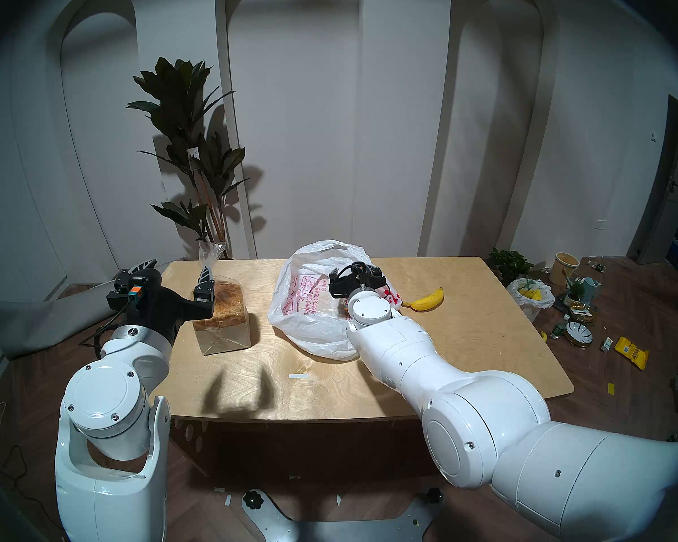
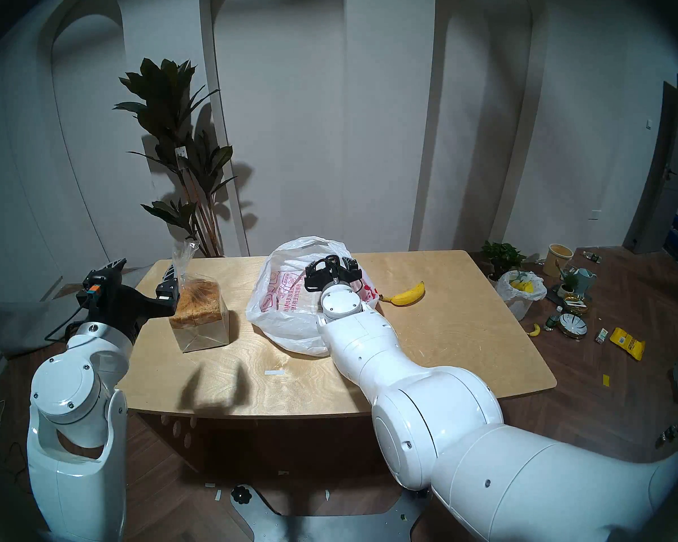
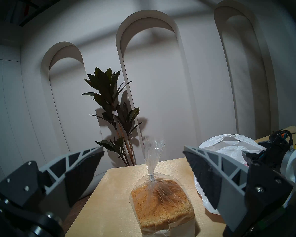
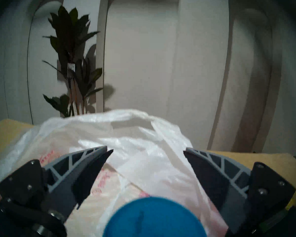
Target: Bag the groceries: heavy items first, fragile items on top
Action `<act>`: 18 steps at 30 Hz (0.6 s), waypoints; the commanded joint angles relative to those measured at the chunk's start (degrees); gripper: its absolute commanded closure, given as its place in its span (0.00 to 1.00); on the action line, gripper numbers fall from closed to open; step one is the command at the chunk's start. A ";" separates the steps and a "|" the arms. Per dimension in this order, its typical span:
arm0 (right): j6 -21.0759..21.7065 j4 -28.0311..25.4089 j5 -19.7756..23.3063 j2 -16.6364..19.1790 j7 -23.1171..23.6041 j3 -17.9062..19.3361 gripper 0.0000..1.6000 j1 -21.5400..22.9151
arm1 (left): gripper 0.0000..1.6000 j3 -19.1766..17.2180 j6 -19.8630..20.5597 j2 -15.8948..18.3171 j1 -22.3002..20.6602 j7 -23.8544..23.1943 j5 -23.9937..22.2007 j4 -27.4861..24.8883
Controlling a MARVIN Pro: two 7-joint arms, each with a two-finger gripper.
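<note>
On the tan wooden table (image 1: 466, 334), the right gripper (image 4: 148, 152) hangs open over the crinkly white bag (image 1: 310, 318) and blue jar lid (image 4: 152, 217); the left gripper (image 3: 143, 152) gapes by the wrapped brown loaf (image 1: 222, 310), yellow banana (image 1: 427, 299) beyond.

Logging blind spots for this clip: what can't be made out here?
- Peanut butter jar: right wrist view shows only its blurred blue lid; the right arm covers it in head views.
- Right gripper: open, tips hidden in head views.
- Bag print: too small.
</note>
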 commanded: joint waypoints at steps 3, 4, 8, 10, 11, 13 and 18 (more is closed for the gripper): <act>-8.61 -8.17 2.61 0.93 -0.83 2.57 0.00 -2.43 | 0.00 0.14 -0.19 -0.12 -0.11 -0.03 -0.25 -1.32; -9.45 -8.94 2.73 1.32 -1.02 2.86 0.00 -2.66 | 0.00 0.15 -0.19 -0.11 -0.12 -0.02 -0.25 -1.29; -13.20 -12.15 3.57 3.66 -2.88 4.94 0.00 -3.26 | 0.00 0.14 -0.21 -0.03 -0.19 0.01 -0.30 -1.14; -14.03 -13.24 3.39 5.61 -3.86 5.77 0.00 -4.08 | 0.00 0.14 -0.21 0.00 -0.22 0.01 -0.31 -1.07; -14.43 -14.37 3.27 6.69 -4.31 6.24 0.00 -5.29 | 0.00 0.13 -0.21 0.01 -0.23 0.02 -0.33 -1.05; -14.67 -15.48 3.40 8.33 -5.03 7.27 0.00 -7.02 | 0.00 0.13 -0.21 0.03 -0.25 0.03 -0.34 -0.98; -15.60 -17.84 3.31 11.37 -6.59 9.91 0.00 -10.43 | 0.00 0.11 -0.20 0.09 -0.29 0.06 -0.38 -0.76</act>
